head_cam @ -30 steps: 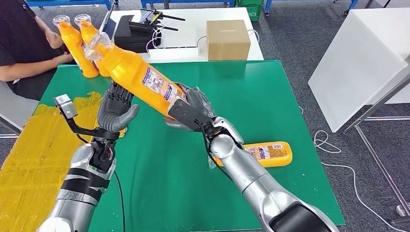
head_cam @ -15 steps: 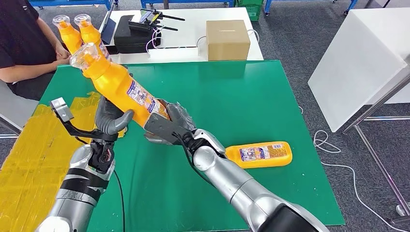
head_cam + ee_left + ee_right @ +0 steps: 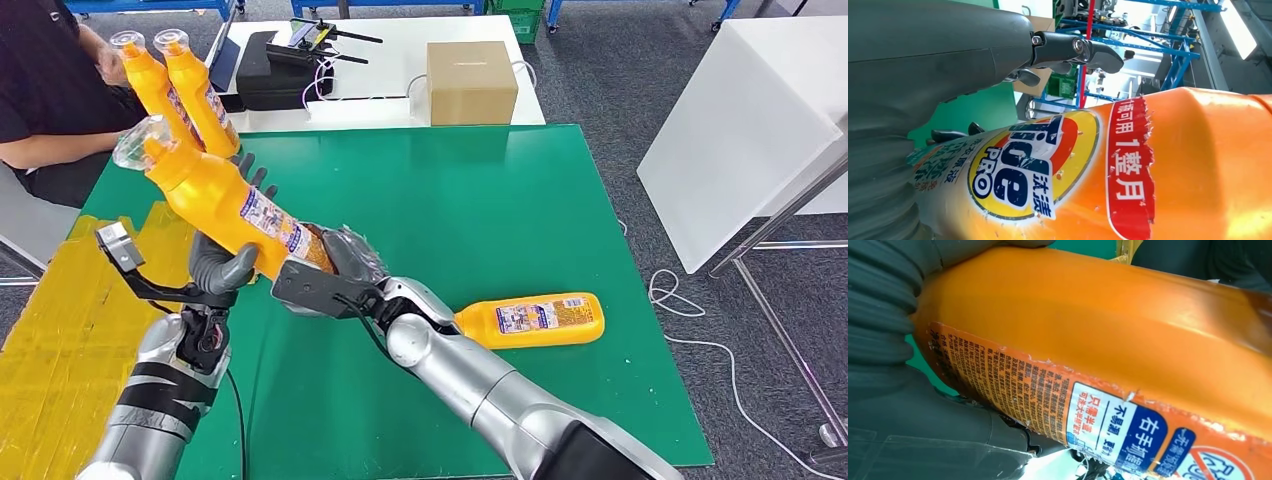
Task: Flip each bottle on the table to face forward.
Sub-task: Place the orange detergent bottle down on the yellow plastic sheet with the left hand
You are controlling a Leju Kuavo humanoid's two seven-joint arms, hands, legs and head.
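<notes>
Bottle flip, partway done
Right hand (image 3: 335,268) grips a raised bottle (image 3: 225,200), left hand (image 3: 222,262) cupping it; two bottles (image 3: 185,85) upright, one (image 3: 535,318) still lying on the desk (image 3: 500,190).

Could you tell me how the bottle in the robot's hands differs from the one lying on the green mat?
The held bottle is raised and tilted, cap toward the person; the lying bottle rests flat on the green mat. The first is gripped by the right hand, with the left hand against it; the second is untouched. Both are orange with labels.

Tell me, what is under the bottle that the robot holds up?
Under the raised bottle lies green table; the left hand and right hand cover the part beneath them.
</notes>
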